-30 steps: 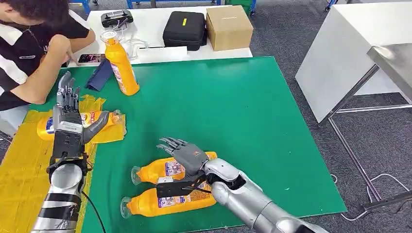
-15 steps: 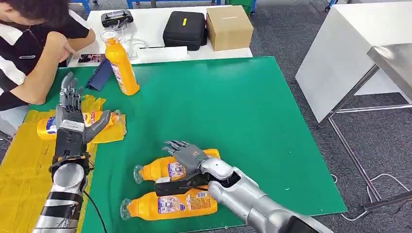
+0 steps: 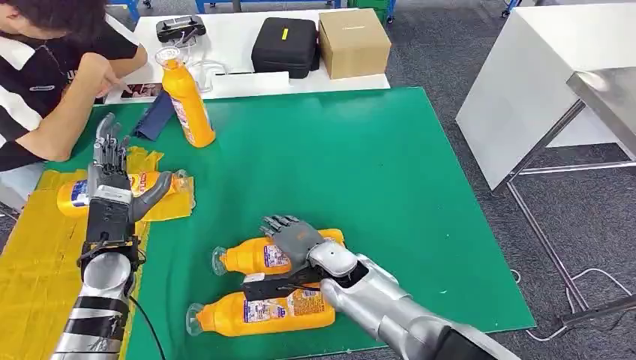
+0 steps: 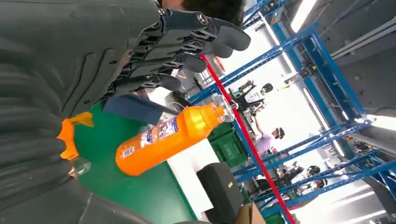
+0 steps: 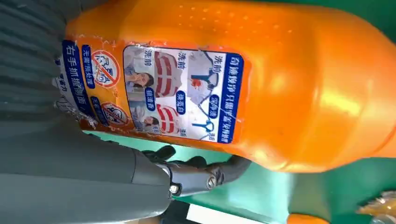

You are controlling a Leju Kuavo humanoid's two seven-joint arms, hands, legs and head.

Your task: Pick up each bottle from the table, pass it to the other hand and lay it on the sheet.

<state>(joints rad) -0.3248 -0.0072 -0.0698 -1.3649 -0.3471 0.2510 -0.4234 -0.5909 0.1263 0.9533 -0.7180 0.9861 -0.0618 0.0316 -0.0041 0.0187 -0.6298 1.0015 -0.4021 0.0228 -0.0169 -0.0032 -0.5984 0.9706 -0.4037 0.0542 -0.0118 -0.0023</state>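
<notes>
The green tabletop (image 3: 375,165) takes up most of the middle of the head view, with a crinkled yellow sheet (image 3: 30,255) spread over its lower left part. A person (image 3: 45,67) in a striped shirt leans in at the upper left, forearm on the tabletop's edge. Behind, along the top of the frame, a white table carries a black case (image 3: 285,45) and a cardboard box (image 3: 354,41). The robot's right arm comes in from the lower right, and its right hand (image 3: 296,238) lies palm down over a lying orange bottle (image 3: 255,257) in the lower centre, fingers spread across its top; in the right wrist view the bottle's label sits right against the palm with dark fingers curled beneath, though I cannot tell whether it is truly gripped. Just below it, a second lying bottle (image 3: 262,313) points its cap to the left. At centre left, the left hand (image 3: 109,184) is raised, fingers straight and apart, holding nothing. Behind it a bottle on the sheet (image 3: 75,193) lies flat. An upright bottle (image 3: 186,101) stands at the upper left, beside a dark blue cloth (image 3: 154,116).
</notes>
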